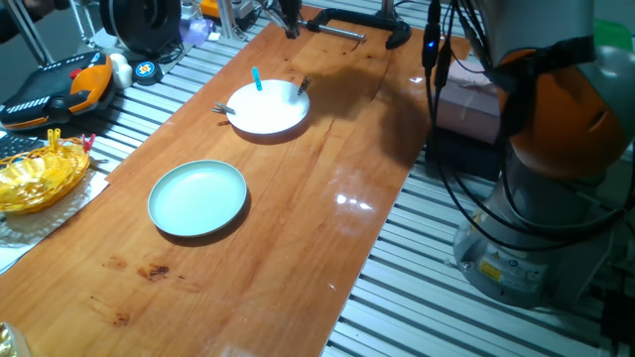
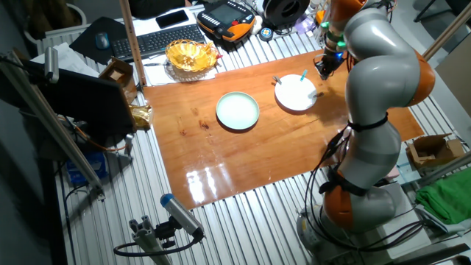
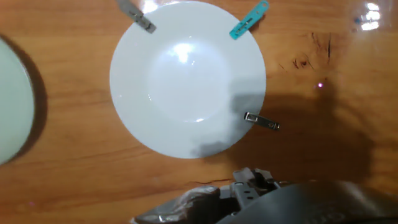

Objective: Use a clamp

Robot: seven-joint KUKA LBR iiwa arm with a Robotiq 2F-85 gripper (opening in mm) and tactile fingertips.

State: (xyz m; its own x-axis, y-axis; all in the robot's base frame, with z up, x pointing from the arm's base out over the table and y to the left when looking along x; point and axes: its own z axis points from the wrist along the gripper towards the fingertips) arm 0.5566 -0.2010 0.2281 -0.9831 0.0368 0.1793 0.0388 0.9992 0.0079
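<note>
The tiny dark grey metal clamp is clipped on the rim of the round white plate, with its thin handles sticking out over the long brown wooden bench, so it can be pinched easily. A second grey clip and a bright teal stick are seen on the far rim. A pale green plate is set well apart. The claw is held above the clamp; how wide it is open cannot be told, and nothing is seen in it.
</note>
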